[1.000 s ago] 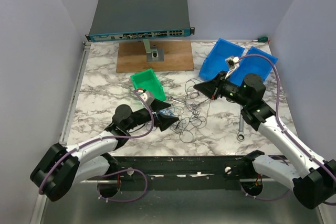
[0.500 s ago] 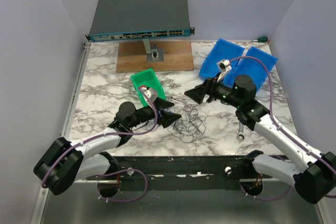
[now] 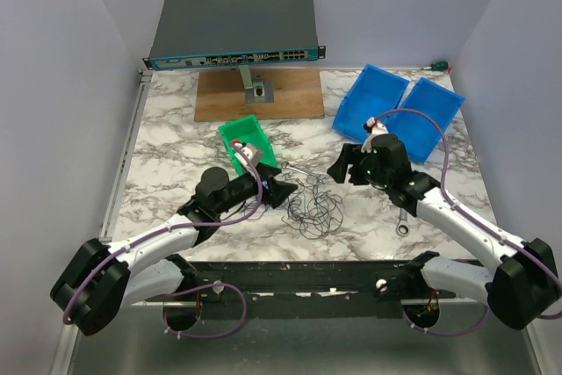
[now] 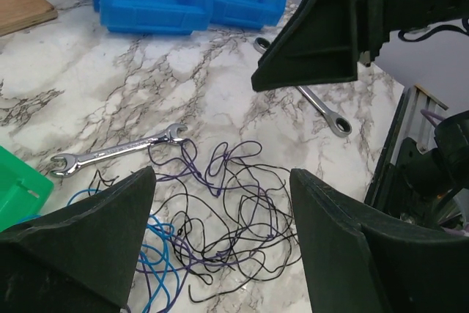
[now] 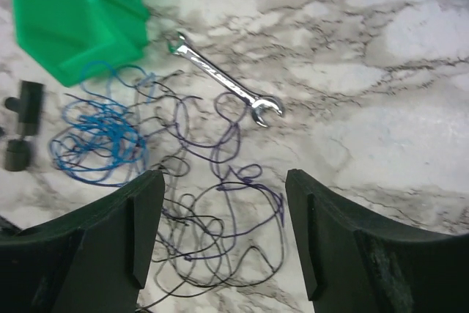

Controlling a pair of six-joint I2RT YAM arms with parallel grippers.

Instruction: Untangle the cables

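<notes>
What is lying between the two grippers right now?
The cables, with a small wrench at their far edge; the top view shows it.

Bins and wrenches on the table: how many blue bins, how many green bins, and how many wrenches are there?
Blue bins: 2
Green bins: 1
Silver wrenches: 2
Total: 5
</notes>
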